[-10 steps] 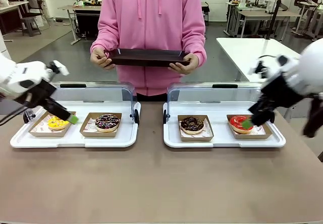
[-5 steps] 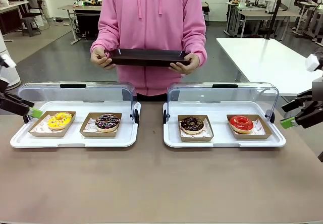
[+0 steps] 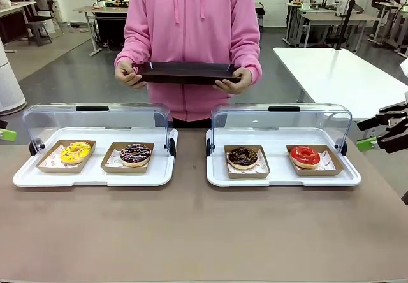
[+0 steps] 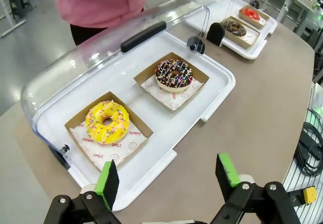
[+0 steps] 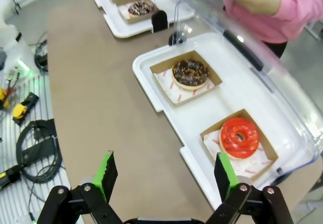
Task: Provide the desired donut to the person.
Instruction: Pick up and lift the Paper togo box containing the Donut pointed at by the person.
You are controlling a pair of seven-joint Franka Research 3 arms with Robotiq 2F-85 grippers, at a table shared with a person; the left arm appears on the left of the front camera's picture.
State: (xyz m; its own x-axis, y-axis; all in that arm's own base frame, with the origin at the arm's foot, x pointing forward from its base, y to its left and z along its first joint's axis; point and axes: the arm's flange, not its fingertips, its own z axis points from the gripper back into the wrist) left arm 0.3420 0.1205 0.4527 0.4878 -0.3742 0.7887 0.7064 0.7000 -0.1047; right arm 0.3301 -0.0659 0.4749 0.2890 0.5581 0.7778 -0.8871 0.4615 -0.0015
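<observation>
The person point(image 3: 190, 21) in a pink hoodie stands at the far side, both hands holding a dark tray point(image 3: 187, 72). Four donuts lie in cardboard boxes: yellow point(image 3: 75, 151) and sprinkled chocolate point(image 3: 136, 153) on the left, chocolate point(image 3: 242, 157) and red point(image 3: 305, 155) on the right. Nothing shows which donut is desired. My left gripper point(image 3: 6, 134) is at the left edge, open and empty point(image 4: 167, 176), off the tray corner near the yellow donut point(image 4: 107, 121). My right gripper point(image 3: 368, 134) hangs open and empty point(image 5: 165, 173) beyond the right tray, nearest the red donut point(image 5: 240, 137).
Each pair of donuts sits on a white tray point(image 3: 95, 176) point(image 3: 280, 180) with a clear hinged lid point(image 3: 95, 116) point(image 3: 280, 117) raised at the back. Bare brown tabletop point(image 3: 191, 232) lies in front. Cables lie on the ribbed metal platform beside the table.
Both arms have drawn back outward: the left gripper from over the yellow donut, the right from over the red one. All donuts lie where they were. The person has not moved.
</observation>
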